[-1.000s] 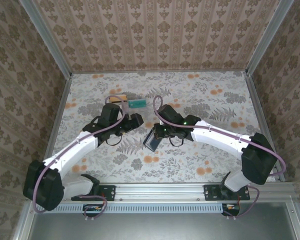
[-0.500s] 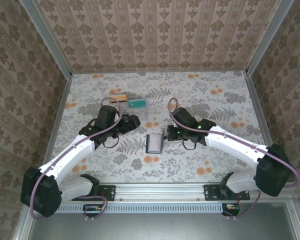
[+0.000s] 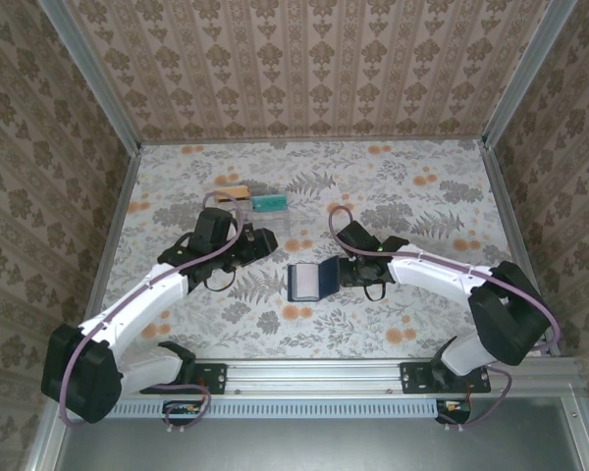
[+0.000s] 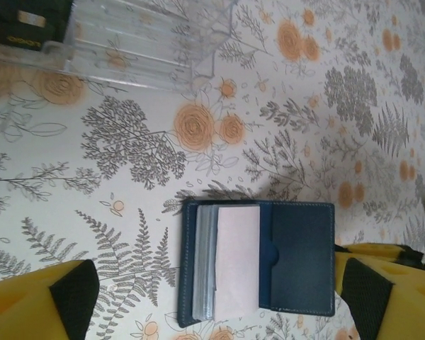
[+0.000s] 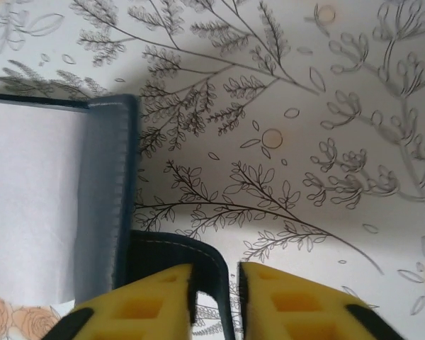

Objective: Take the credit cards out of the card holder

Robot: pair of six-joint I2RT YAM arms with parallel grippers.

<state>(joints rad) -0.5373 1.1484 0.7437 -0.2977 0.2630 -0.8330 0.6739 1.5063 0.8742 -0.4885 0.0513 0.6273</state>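
The navy card holder (image 3: 311, 282) lies open on the flowered table between my two arms. Its left half carries greyish see-through pockets (image 4: 204, 263) with a white credit card (image 4: 238, 261) on top. The plain navy cover (image 4: 303, 256) is folded out to the right. My left gripper (image 4: 221, 297) hovers behind and to the left of it, open wide, a yellow finger on either side and nothing between them. My right gripper (image 5: 214, 301) is low at the cover's outer edge (image 5: 214, 273). Its jaws stand slightly apart, with that edge loose between them.
A clear plastic compartment tray (image 4: 127, 42) stands behind the holder, also visible in the top view (image 3: 280, 218). A tan card (image 3: 234, 191) and a teal card (image 3: 268, 203) lie at its far side. Patterned walls ring the table.
The right gripper brought the holder down from a tilted hold and laid it flat, swinging its cover out to the right. Its jaws have loosened. The left gripper stayed wide open.
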